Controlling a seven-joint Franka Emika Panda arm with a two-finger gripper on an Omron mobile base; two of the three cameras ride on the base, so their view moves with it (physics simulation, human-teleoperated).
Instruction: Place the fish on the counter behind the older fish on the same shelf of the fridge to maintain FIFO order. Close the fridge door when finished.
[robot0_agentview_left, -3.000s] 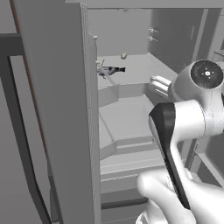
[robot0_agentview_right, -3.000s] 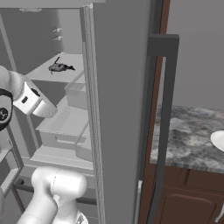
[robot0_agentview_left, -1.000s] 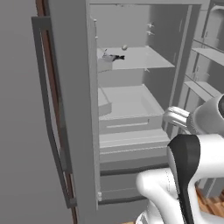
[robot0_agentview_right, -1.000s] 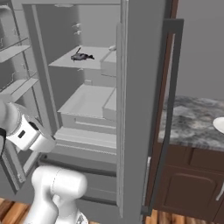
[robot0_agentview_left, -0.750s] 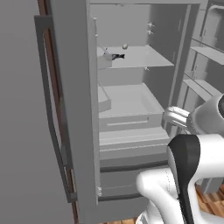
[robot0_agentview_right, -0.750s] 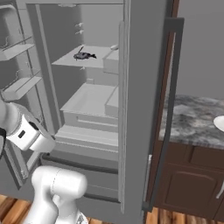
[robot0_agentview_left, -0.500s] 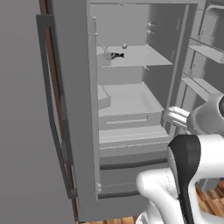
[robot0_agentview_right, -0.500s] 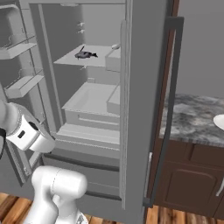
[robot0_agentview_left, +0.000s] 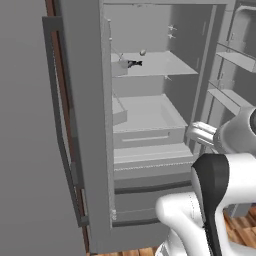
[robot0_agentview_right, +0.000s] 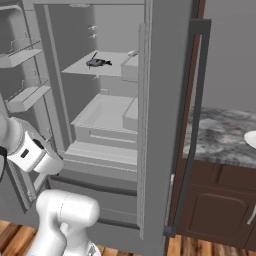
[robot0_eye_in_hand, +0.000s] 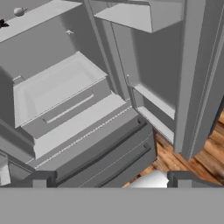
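Left base view looks into the fridge (robot0_agentview_left: 90, 125) with one door swung wide on the right, its door bins facing the open compartment, while the other door stands open too on the left with its long dark bar handle. On the shelf (robot0_agentview_left: 165, 65) high inside lies the older fish (robot0_agentview_left: 133, 63), small and dark, near the left side of the slab, with a small pale round object (robot0_agentview_left: 143, 52) just behind it, farther in. Below the shelf sits a boxy grey drawer (robot0_agentview_left: 145, 120), and under that the closed bottom drawers. In the right base view the older fish (robot0_agentview_right: 98, 62) rests on the same shelf (robot0_agentview_right: 107, 64), toward its left front part, apart from the walls. To the right of the fridge (robot0_agentview_right: 165, 115) the grey marbled tabletop (robot0_agentview_right: 220, 137) runs over dark brown cabinets, and the edge of a round white plate (robot0_agentview_right: 250, 138) shows at the far right; the fish meant for moving cannot be made out there. In the hand view the claw (robot0_eye_in_hand: 111, 179) points down at the lower fridge drawers and the wooden floor (robot0_eye_in_hand: 197, 153), its two tips well apart, released and holding nothing.
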